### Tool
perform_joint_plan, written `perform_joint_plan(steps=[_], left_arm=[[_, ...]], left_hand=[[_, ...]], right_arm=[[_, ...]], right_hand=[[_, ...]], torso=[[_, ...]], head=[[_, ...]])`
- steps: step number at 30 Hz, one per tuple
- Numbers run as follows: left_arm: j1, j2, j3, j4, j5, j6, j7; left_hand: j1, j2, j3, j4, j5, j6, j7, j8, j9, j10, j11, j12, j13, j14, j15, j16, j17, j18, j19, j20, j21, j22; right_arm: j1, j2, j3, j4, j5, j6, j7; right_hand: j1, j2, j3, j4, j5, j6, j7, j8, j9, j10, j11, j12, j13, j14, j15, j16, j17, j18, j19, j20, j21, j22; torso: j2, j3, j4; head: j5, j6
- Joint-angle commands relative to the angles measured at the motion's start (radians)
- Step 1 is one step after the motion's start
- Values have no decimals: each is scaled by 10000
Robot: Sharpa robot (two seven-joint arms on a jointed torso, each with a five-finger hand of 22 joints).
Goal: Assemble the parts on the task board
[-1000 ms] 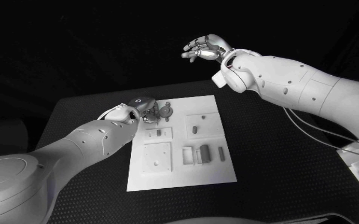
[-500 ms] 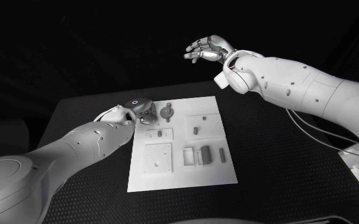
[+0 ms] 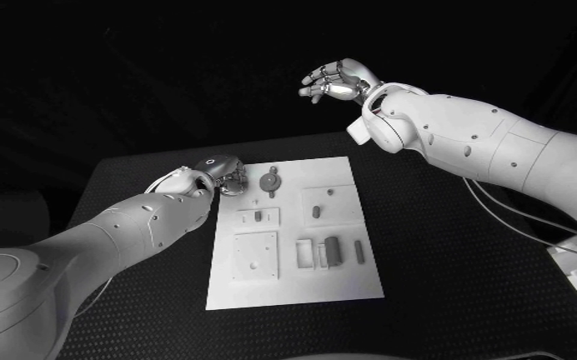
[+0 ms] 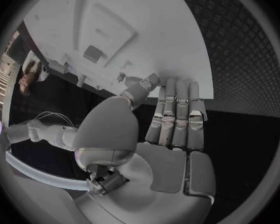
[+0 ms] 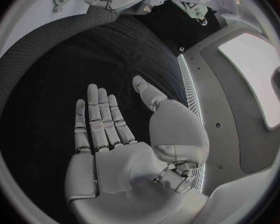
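1. The task board (image 3: 294, 243) lay flat in the middle of the black desk (image 3: 445, 243), a white plate with shallow square recesses and slots.
2. Its parts looked small and grey: a round, keyhole-shaped part (image 3: 271, 182) near the far edge, a short peg (image 3: 316, 210) in a square recess, and upright blocks (image 3: 332, 251) in the slots nearer the robot.
3. The left hand (image 3: 220, 174) was down at the board's far left corner, just beside the round part. Its fingers (image 4: 177, 109) were straight and together, holding nothing, so I judged it released.
4. The right hand (image 3: 340, 79) was raised well apart from the board, beyond the desk's far edge, fingers loosely spread and empty.
5. Risk, as a judgement: with the left hand so near the corner, a careless sweep could knock the round part out of its seat or nudge the whole board.
6. The parts seemed small against the fingers, so a grasp might slip or tilt a piece.
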Motion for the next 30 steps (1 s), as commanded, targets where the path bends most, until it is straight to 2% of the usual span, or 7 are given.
perform_joint_plan(steps=[1,5,8,12,17,25,30], left_arm=[[38,-99,186,201,1249,315,-3],[117,-353,601,589,1963,686,-30],[268,-755,723,1201,2627,1303,76],[439,-1267,749,1960,3109,1455,18],[498,-1800,760,2599,4420,1811,-97],[487,-2524,734,3575,6434,2473,-224],[439,-3082,729,4252,8190,3129,-126]], left_hand=[[-112,-62,-37,34,21,252,-217,123,66,87,-10,-61,11,62,19,32,-1,-91,68,19,27,17],[-133,-48,-36,50,15,247,-214,119,67,91,-7,-75,17,67,20,27,-4,-95,75,20,23,19],[-203,8,-52,84,6,248,-217,121,72,120,-5,-90,37,94,21,27,-6,-94,109,13,22,22],[-303,74,-87,96,-65,254,-229,128,83,153,-8,-122,65,127,11,19,-12,-89,148,6,9,20],[-321,124,-80,98,-73,260,-235,132,89,176,-14,-135,81,140,5,14,-16,-86,164,1,2,16],[-418,121,-114,110,-64,236,-226,120,90,176,-6,-176,99,144,10,-4,-25,-91,175,3,-15,3],[-509,112,-148,130,-86,219,-220,109,89,177,-1,-210,119,144,17,-19,-32,-91,179,6,-27,-12]], right_arm=[[0,13,8,-8,-26,98,61],[-5,31,7,-39,-310,118,55],[-42,30,6,-62,-647,131,47],[-145,-52,5,37,-1025,150,26],[-279,-79,3,146,-1572,120,0],[-534,-169,-35,470,-3150,-26,-16],[-687,-311,-304,1015,-4430,-418,203]], right_hand=[[-50,42,-10,44,-13,-84,407,53,-17,-32,-9,39,-17,77,-11,-37,-9,-158,30,-3,-40,17],[-27,38,-4,27,-11,-87,406,54,-20,-34,-11,40,-21,76,-12,-38,-10,-155,32,-7,-46,24],[11,44,10,2,-9,-86,405,58,-22,-36,-12,42,-27,76,-13,-37,-11,-153,34,-10,-53,34],[56,58,28,-23,-8,-84,404,63,-25,-35,-12,47,-32,83,-16,-32,-11,-147,51,-13,-56,48],[86,67,41,-43,-8,-79,401,69,-27,-32,-13,52,-37,88,-18,-29,-11,-144,64,-13,-60,59],[209,89,87,-123,-8,-47,389,98,-29,-18,-18,69,-52,103,-25,-21,-14,-138,91,-14,-81,93],[459,58,140,-238,-10,27,359,154,-27,38,-45,103,-70,155,-52,2,-17,-132,121,-16,-116,146]], torso=[[-7,-3,1],[-28,-9,6],[-84,-44,24],[-196,-115,64],[-347,-203,109],[-497,-277,81],[-589,-311,54]], head=[[38,26],[79,38],[112,42],[128,-5],[180,-37],[252,-29],[299,-25]])
